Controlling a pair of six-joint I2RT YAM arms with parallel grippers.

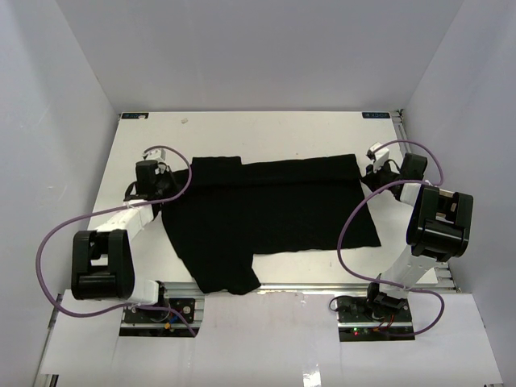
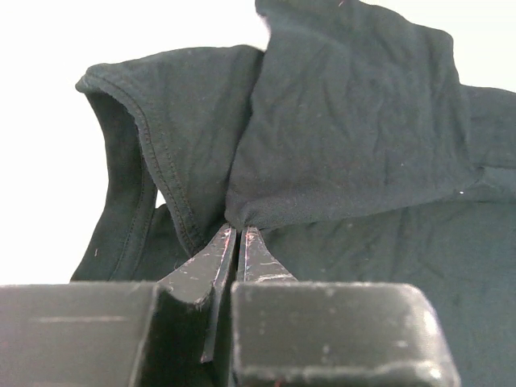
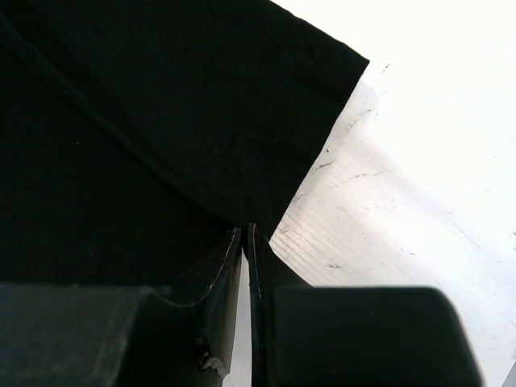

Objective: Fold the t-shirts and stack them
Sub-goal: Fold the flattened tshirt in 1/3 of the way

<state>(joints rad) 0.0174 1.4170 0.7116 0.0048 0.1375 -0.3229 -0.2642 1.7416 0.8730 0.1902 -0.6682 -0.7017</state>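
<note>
White desk (image 1: 242, 129) carries the black t-shirt (image 1: 266, 218), spread across its middle. Left claw (image 2: 238, 232) is pressed together on folded-over fabric beside a stitched edge. The right claw (image 3: 247, 227) pinches the shirt's edge near a corner. Only the overhead view shows the whole garment.

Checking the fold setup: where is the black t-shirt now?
In the top view the t-shirt lies spread across the table between both arms, the left gripper pinching its left edge, the right gripper its right edge.
</note>
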